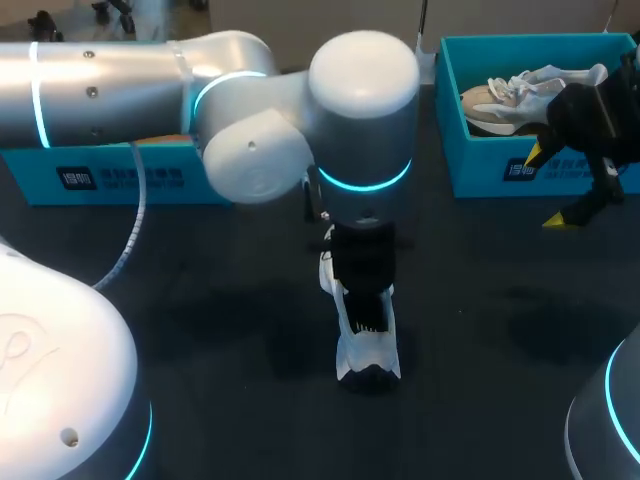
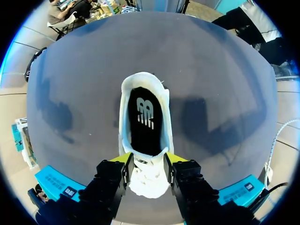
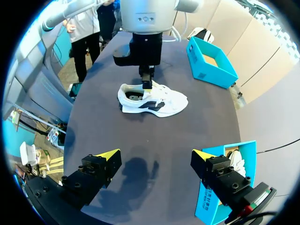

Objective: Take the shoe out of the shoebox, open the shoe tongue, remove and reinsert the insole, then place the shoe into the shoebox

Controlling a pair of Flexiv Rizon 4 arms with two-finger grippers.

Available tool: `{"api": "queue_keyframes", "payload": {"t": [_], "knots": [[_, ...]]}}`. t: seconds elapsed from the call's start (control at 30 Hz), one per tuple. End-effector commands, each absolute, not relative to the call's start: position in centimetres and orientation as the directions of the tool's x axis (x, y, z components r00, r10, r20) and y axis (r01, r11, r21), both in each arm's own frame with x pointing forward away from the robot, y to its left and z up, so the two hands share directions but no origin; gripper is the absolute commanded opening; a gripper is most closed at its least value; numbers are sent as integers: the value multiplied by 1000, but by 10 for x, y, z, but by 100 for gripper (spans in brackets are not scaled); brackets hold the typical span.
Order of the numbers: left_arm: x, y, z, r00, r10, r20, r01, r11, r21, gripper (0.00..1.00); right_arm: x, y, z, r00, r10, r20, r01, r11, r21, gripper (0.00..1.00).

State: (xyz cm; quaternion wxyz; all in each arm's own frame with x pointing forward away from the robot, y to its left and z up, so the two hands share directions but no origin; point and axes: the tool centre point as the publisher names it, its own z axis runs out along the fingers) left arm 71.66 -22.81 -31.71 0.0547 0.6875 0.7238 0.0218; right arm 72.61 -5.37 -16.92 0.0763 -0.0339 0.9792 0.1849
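My left gripper (image 2: 147,159) is clamped on the shoe (image 2: 148,179), with one yellow tip on each side of the soft white fabric bunched at the near end of the opening. Ahead of the tips is an oval padded white collar, with the flat black insole (image 2: 145,117) seated inside and carrying a white mark.

The shoe stands on its sole mid-table, outside the shoebox (image 1: 480,168). The table (image 1: 220,330) is dark and matte.

In the head view the shoebox is at 2 o'clock from the shoe. It is teal, rigid and open-topped, with a second shoe (image 1: 510,95) in pale mesh lying inside. My right gripper (image 1: 548,188) is at 3 o'clock, by the box's front wall, with its fingers wide apart and nothing between them. A blue box (image 1: 100,180) is at 10 o'clock, half hidden behind my left arm (image 1: 150,80).

View differences:
- Only the left wrist view looks down into the shoe, so only it shows the insole.
- Only the right wrist view shows the shoe's side profile, which is white with dark panels and a thick sole. It also shows the tan inside of the blue box.
- In the head view my own wrist covers the grip point.
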Motion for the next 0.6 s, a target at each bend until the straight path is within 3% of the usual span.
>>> {"api": "queue_keyframes", "payload": {"t": [0.03, 0.37, 0.6], "knots": [[720, -226, -312, -65, 996, -54, 989, 71, 128, 41, 728, -52, -170, -987, -38, -159, -93, 931, 354, 100], [734, -233, -312, -83, 996, -44, 985, 88, 146, 25, 728, -52, -170, -987, -38, -159, -93, 931, 354, 100], [720, -227, -330, -93, 995, -30, 989, 96, 114, 22, 728, -52, -170, -987, -38, -159, -93, 931, 354, 100]]}}
